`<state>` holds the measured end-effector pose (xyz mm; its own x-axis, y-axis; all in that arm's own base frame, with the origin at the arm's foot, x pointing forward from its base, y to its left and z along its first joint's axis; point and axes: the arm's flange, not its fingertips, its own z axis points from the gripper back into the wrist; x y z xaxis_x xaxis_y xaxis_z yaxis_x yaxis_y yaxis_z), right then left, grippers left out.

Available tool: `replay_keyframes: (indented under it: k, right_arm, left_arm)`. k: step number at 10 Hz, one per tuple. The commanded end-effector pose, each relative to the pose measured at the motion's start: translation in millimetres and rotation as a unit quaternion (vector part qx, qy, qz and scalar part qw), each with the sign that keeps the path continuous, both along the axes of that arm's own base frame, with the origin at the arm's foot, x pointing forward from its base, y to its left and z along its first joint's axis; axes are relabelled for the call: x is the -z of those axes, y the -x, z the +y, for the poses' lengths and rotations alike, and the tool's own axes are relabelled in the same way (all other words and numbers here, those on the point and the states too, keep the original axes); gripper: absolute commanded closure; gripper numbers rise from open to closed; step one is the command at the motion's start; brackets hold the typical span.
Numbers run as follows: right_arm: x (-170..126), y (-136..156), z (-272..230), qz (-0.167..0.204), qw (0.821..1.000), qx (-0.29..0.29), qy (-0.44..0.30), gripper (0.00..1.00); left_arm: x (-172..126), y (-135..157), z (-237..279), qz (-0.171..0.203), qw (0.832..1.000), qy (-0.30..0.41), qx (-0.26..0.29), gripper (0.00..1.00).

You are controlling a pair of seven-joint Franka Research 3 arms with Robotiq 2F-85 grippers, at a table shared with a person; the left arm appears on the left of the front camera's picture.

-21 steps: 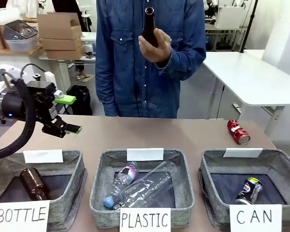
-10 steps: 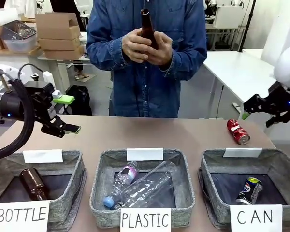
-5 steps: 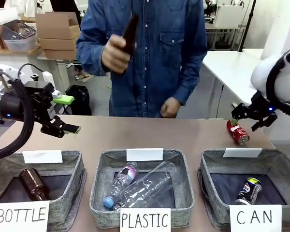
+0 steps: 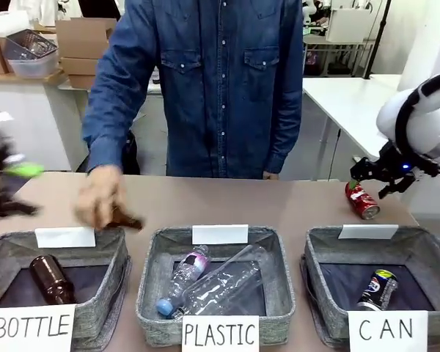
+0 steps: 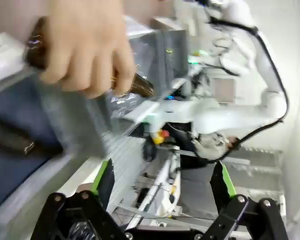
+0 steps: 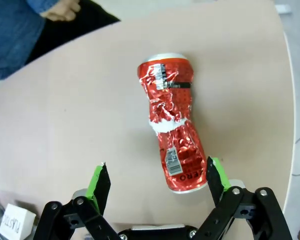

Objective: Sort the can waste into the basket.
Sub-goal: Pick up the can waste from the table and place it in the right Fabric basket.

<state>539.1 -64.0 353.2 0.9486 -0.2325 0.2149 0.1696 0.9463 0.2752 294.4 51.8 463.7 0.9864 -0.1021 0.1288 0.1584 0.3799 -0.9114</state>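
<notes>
front view: dark can (image 4: 378, 289) is seen lying in the basket (image 4: 425, 249); red can (image 4: 361, 201) is left on the table, right gripper (image 4: 376, 177) poised above, fingers apart.

Even, bright indoor light fills all 3 views, with only soft, faint shadows on the table (image 4: 279, 202). In the front view the person's hand (image 4: 99, 198) and the left gripper (image 4: 11, 187) smear into motion blur, while the baskets' signs read crisp. The left wrist view is streaked throughout. The right wrist view is sharp; the dented red can (image 6: 172, 145) shows small glints, and edges bow from wide-angle distortion.
</notes>
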Motion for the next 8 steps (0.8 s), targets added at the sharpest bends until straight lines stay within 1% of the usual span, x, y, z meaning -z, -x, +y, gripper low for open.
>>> replay_keyframes:
  k: [1,2,3,4,5,8]
  right_arm:
    - [3.9,-7.0,-4.8,-0.002,1.0,-0.015,-0.018,0.0]
    - [8.9,-9.4,-7.0,-0.001,1.0,-0.011,-0.02,0.0]
    - [12.2,-12.0,-7.7,-0.008,1.0,-0.014,-0.026,0.0]
    - [16.3,-15.3,-6.9,-0.01,1.0,-0.016,-0.018,0.0]
    - [18.9,-18.0,-5.2,-0.013,1.0,-0.018,-0.008,0.0]
    - [29.3,-32.4,-4.4,-0.042,0.999,-0.019,0.012,0.0]
  left_arm:
    - [-46.9,34.9,109.9,0.014,0.993,-0.057,-0.104,0.0]
    - [-69.1,53.1,158.0,0.0,0.985,-0.071,-0.156,0.0]
    - [-79.6,60.5,181.7,-0.006,0.974,-0.094,-0.205,0.0]
    - [-85.4,61.6,186.4,-0.026,0.971,-0.07,-0.229,0.0]
    - [-65.0,85.5,179.8,-0.01,0.98,-0.087,-0.18,0.0]
    - [-65.0,85.5,179.8,-0.01,0.98,-0.087,-0.18,0.0]
